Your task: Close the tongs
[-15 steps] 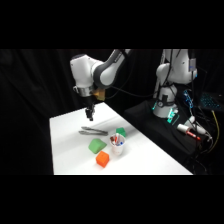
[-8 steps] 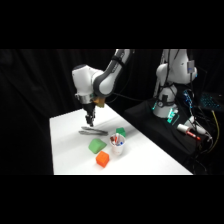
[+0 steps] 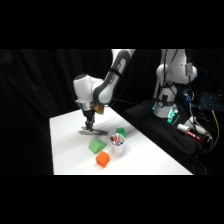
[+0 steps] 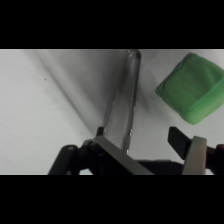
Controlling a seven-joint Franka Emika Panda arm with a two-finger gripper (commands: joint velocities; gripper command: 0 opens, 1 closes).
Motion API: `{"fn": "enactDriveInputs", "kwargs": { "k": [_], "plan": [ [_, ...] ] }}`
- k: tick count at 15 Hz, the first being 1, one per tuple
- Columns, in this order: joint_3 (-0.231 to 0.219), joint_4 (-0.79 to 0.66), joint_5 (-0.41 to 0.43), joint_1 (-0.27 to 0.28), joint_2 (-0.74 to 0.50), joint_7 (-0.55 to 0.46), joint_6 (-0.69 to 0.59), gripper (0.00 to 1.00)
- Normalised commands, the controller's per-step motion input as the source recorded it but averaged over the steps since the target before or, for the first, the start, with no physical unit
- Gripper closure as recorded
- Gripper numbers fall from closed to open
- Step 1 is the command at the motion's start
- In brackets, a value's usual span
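Note:
The tongs [image 3: 93,132] lie flat on the white table [image 3: 65,150], silver-grey, just under my gripper [image 3: 89,123]. In the wrist view the tongs [image 4: 122,105] run from the picture's bottom up to their joined end at the top, their two thin arms a little apart. My gripper [image 4: 140,140] is open and low over them. The tongs' arms lie between its fingers, close to the left one, and the right finger [image 4: 194,152] stands well off to the side.
A green block [image 3: 96,145] [image 4: 192,87] and an orange block [image 3: 102,159] stand in front of the tongs, and a white cup with pens [image 3: 117,145] and a smaller green block [image 3: 120,131] stand to the right of the tongs. The table's right edge borders a black bench with equipment [image 3: 170,115].
My gripper has come down from well above the table to just over the tongs. The tongs and blocks have not moved.

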Motion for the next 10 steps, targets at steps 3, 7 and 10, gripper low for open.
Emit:
{"fn": "enactDriveInputs", "kwargs": {
  "k": [3,7,10],
  "plan": [
    [-0.044,0.13,0.095,0.006,0.16,0.03,0.17,0.00],
    [-0.025,0.05,0.136,-0.017,0.10,0.02,0.16,0.00],
    [0.003,0.02,0.169,-0.019,0.08,0.01,0.16,0.00]
  ]
}}
